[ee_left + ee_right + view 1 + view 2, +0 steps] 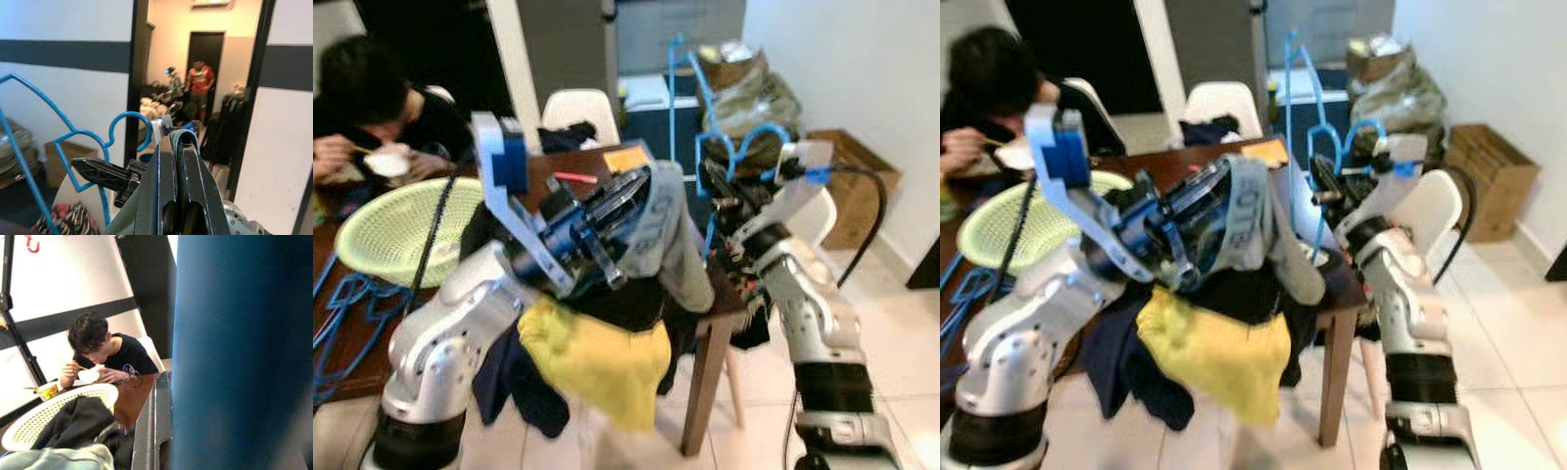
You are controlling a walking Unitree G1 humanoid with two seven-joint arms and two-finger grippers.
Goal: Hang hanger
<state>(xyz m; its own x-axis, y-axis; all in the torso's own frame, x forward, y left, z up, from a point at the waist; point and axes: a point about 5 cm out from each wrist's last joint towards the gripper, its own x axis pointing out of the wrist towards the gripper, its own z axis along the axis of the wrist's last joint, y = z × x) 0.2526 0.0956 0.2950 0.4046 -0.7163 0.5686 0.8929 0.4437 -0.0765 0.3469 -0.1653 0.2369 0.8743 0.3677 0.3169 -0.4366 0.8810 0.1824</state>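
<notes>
A blue wire hanger stands upright above the table's right corner, with my right gripper shut on its lower part. In the right wrist view the hanger is a big blue blur against the finger. My left gripper is raised over the table and shut on the band of a grey garment, which drapes down from it. In the left wrist view the band of the garment is pinched between the fingers, and the hanger's hook curls just beyond them.
A person eats at the far left of the wooden table. On it lie a green basket, more blue hangers and dark clothes; a yellow cloth hangs off its edge. A white chair and cardboard box stand behind.
</notes>
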